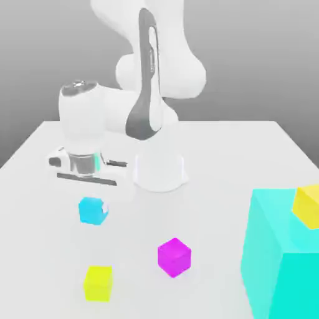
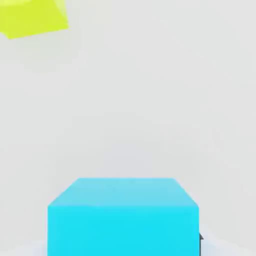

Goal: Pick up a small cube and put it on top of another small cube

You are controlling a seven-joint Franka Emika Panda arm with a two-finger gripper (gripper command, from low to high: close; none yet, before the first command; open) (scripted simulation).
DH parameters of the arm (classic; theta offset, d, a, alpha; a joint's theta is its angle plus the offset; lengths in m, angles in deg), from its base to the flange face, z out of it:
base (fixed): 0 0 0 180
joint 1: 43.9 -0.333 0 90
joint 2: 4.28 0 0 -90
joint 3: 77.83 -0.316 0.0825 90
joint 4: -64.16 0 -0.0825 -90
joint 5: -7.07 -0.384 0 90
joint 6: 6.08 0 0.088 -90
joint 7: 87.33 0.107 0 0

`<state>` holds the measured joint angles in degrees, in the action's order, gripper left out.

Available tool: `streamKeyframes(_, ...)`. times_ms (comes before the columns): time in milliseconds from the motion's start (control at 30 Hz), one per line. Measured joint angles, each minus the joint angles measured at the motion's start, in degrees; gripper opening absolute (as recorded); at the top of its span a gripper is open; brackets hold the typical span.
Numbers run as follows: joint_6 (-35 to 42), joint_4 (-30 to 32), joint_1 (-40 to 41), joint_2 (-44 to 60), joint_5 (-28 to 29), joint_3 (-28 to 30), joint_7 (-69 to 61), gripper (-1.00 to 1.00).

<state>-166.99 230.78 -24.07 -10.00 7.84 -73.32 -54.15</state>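
Tool (image 1: 91, 197) pinches the blue cube (image 1: 92, 211), lower L of the exterior view's centre, prob. gripped by its sides so the base stays free for stacking. Yellow-orange cube (image 1: 308, 206), far R, sits atop turquoise block (image 1: 268, 243), presumably as the raised target.

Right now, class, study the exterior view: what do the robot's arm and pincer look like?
The arm is glossy white, with rounded, tube-like segments and a long grey panel along one link. The pincer has a wide white body with a dark strip across it.
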Motion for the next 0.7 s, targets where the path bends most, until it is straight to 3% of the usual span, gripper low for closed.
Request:
streamKeyframes(267, 16.0, -16.4, -10.0, 0.4, -2.9, -9.4, 8.4, -1.0)
streamKeyframes(700, 42.2, -43.4, -28.2, 1.0, -2.9, -21.4, 25.5, -1.0)
